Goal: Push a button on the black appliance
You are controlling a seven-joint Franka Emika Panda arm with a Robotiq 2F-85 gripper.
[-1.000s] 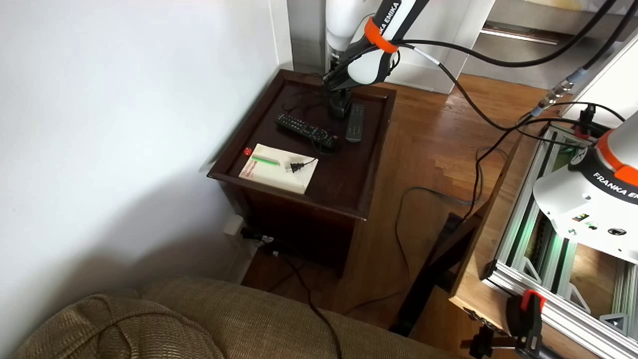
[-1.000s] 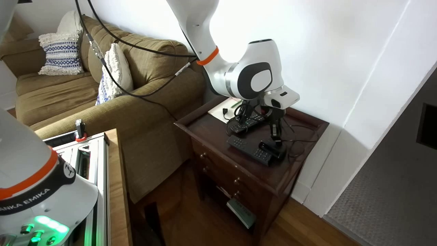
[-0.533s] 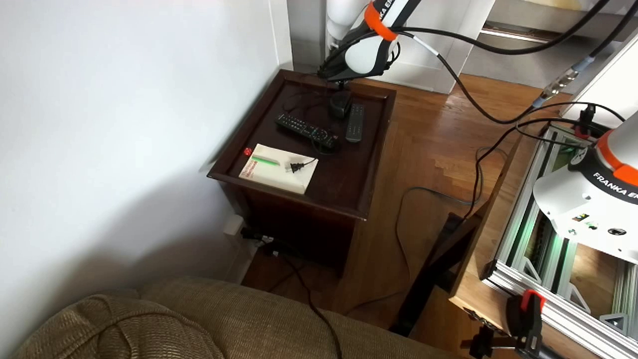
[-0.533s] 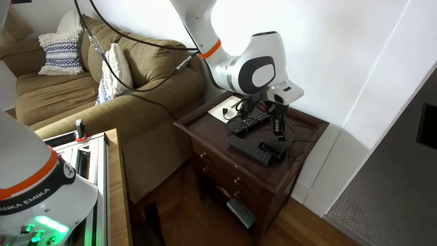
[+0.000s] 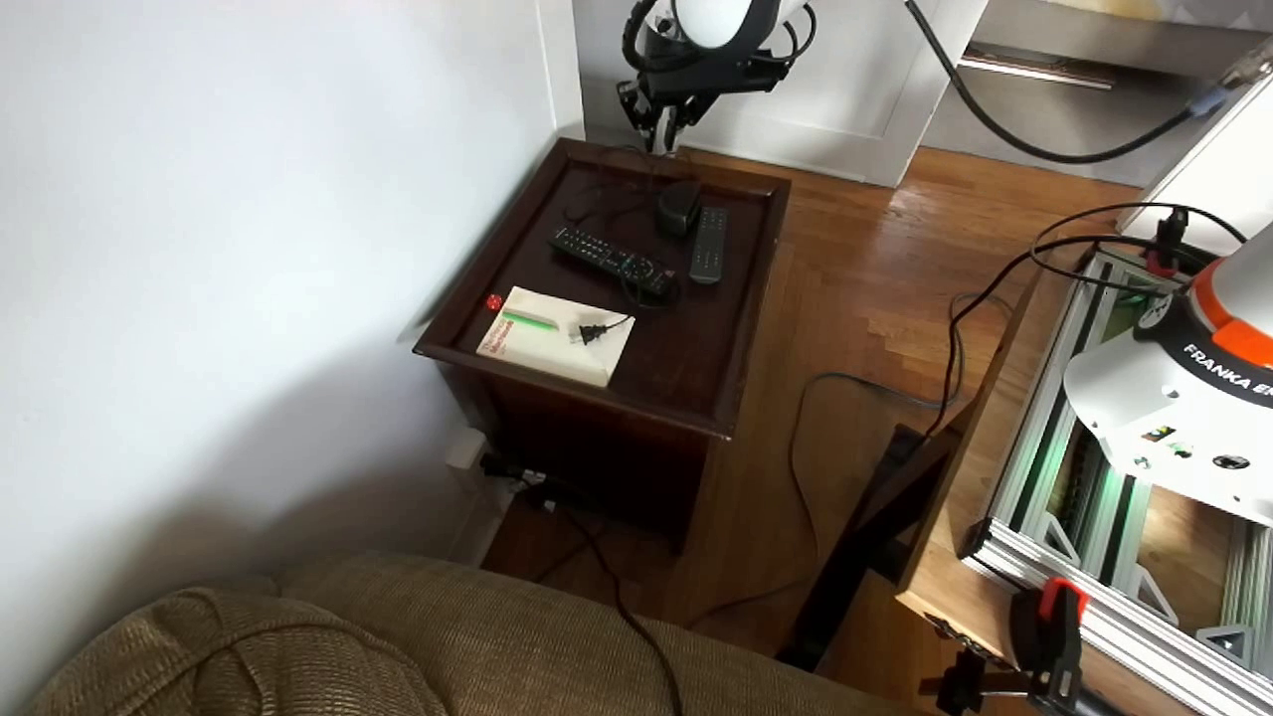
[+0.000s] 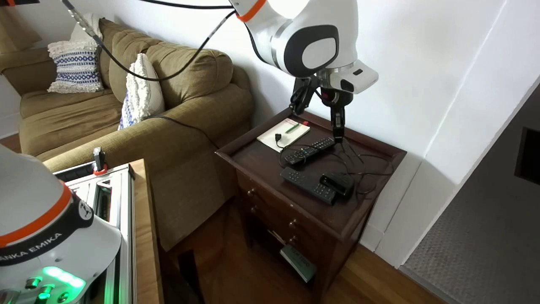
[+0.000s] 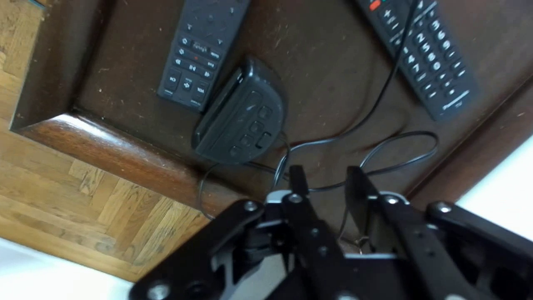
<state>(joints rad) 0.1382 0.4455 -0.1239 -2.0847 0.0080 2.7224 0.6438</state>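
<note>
In an exterior view the pincer (image 5: 660, 142) hangs pointing down at the far end of the dark worktop (image 5: 686, 348), apart from the black appliance (image 5: 679, 208). Just right of the appliance lies a slim remote (image 5: 708, 246); nearer and to the left, a remote dense with buttons (image 5: 612, 262) lies aslant. Towards the near left corner a pale book (image 5: 557, 360) carries a green stick (image 5: 530, 319) and a black plug (image 5: 592, 333), a small red object (image 5: 495, 302) just beside it. A brown sofa (image 5: 497, 636) fills the near side; the robot's white base (image 5: 1164, 418) stands on the right.
</note>
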